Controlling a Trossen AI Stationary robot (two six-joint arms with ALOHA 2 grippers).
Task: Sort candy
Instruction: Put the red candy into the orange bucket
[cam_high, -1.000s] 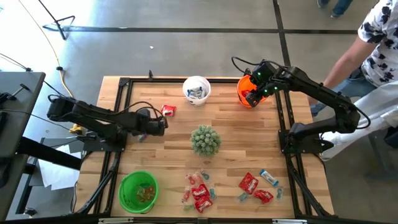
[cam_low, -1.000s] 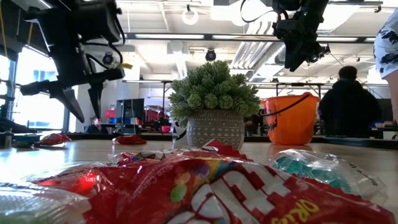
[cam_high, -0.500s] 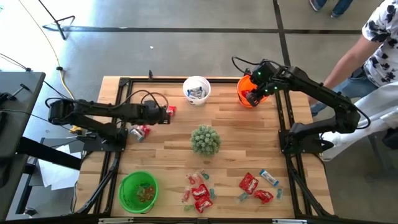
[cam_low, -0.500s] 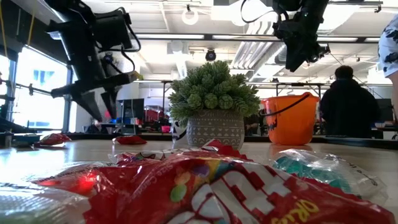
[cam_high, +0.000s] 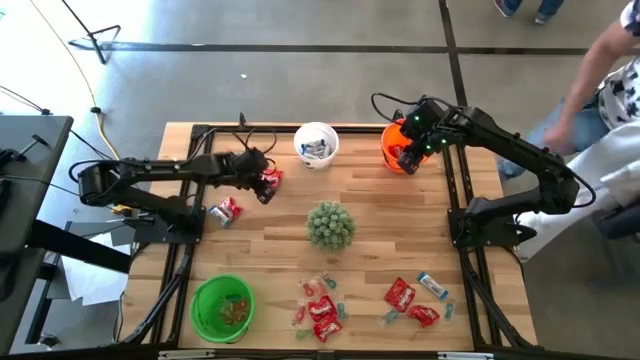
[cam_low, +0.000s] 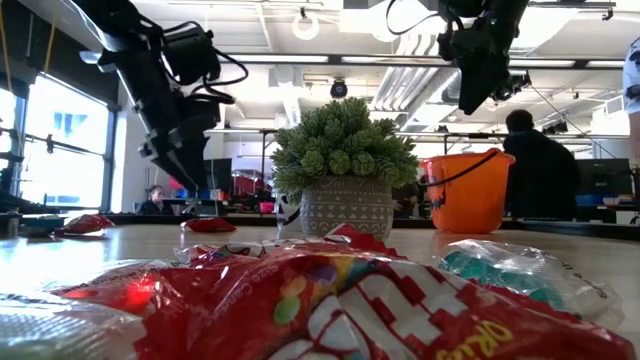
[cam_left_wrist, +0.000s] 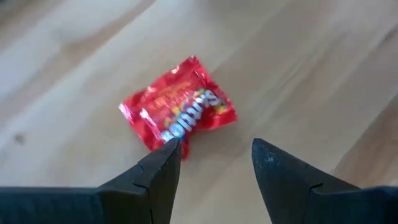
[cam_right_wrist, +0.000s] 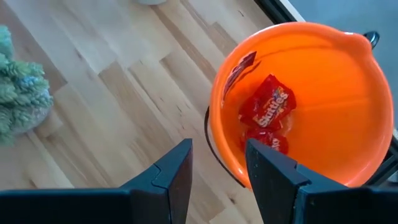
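Observation:
A shiny red candy packet (cam_left_wrist: 178, 112) lies flat on the wooden table (cam_high: 380, 230), near the white bucket (cam_high: 316, 143). My left gripper (cam_left_wrist: 214, 155) hangs open just above its near edge and slants down; I cannot tell whether it touches the packet. A second red packet (cam_high: 228, 211) lies nearer the table's left edge. More candy (cam_high: 320, 305) is scattered along the near edge. My right gripper (cam_right_wrist: 217, 155) hangs open over the orange bucket (cam_right_wrist: 323, 93), which has red packets (cam_right_wrist: 267, 109) in it.
A potted spiky green plant (cam_high: 330, 225) stands mid-table. The green bucket (cam_high: 222, 307), with small pieces in it, sits at the near left. A second candy cluster (cam_high: 412, 300) lies at the near right. A person (cam_high: 610, 70) stands past the table's right far corner.
My left gripper has swung from the table's left side toward the far edge and right, to the red packet by the white bucket, rolling its wrist as it went. The second red packet it stood over now shows in full. My right arm has kept still.

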